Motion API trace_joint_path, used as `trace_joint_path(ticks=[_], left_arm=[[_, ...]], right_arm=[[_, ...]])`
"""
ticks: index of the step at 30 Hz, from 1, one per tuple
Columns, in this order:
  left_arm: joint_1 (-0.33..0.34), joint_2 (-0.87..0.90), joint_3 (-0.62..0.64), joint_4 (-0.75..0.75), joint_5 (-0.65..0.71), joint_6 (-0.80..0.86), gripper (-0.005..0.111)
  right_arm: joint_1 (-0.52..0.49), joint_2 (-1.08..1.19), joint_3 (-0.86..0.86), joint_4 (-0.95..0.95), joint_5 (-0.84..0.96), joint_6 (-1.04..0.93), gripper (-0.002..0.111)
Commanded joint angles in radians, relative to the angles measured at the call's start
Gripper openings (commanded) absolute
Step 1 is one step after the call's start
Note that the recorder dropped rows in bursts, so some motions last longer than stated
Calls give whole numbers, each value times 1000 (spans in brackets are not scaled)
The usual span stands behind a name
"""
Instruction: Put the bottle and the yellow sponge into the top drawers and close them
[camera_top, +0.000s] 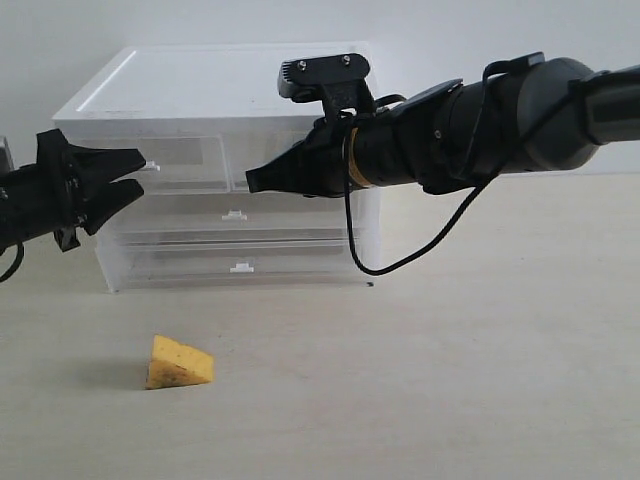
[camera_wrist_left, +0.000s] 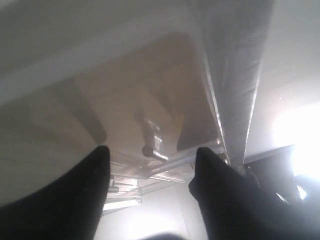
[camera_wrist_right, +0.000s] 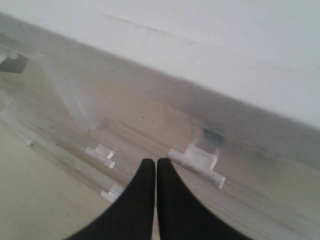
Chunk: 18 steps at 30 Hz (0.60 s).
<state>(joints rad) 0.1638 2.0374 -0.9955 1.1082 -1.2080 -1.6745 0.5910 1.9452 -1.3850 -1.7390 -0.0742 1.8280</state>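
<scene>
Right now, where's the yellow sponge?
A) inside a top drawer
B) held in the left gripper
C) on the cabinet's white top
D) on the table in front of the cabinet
D: the yellow sponge lies on the bare table, out in front of the cabinet, with nothing holding it.

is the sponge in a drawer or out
Out. The sponge lies on the table in front of the cabinet, not inside any drawer.
</scene>
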Motion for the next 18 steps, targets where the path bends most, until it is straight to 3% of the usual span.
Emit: trace_joint_path(ticks=[1,7,12,18], left_arm=[[-10,-1,-6,-6,-13,-20,49],[-68,-1,-16,-27,-13,4,49],[-64,1,-36,-21,-13,8,49],[-64,35,-40,-48,-13,25,34]], right_arm=[[-3,-3,0,-3,26,-6,0],[-3,-3,0,-3,14,-6,0],[-3,-3,0,-3,-5,-4,0],[-3,-3,0,-3,3,-4,0]])
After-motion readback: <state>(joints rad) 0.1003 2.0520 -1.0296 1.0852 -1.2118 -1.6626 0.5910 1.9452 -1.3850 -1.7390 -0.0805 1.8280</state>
